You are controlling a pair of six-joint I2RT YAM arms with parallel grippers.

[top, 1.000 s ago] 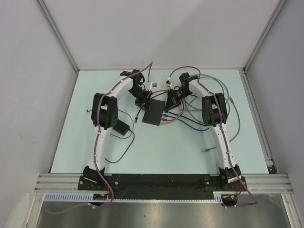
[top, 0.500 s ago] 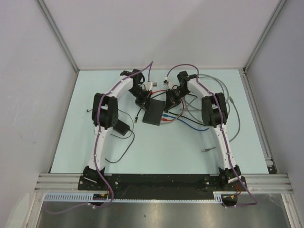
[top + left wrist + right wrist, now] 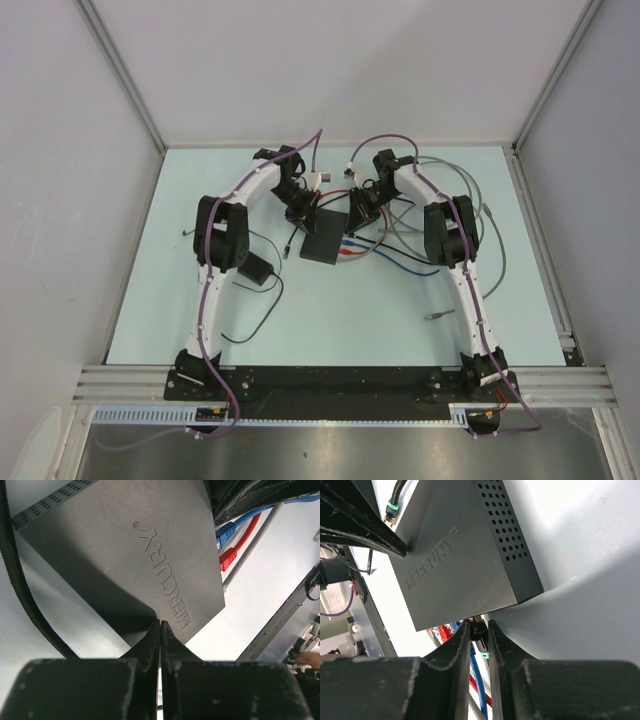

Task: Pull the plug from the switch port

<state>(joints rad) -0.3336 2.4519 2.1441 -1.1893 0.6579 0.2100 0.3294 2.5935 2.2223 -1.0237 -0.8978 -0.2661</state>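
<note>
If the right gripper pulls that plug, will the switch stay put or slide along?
Likely to slide: the switch is a flat box lying loose on the smooth table. The shut left gripper seems to rest on its top, which may pin it. Flat, so unlikely to tip.

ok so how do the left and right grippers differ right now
The left gripper has its jaws shut together on nothing, at a plain edge of the switch. The right gripper has its jaws closed around a dark plug on the port side. Both sit at the switch.
</note>
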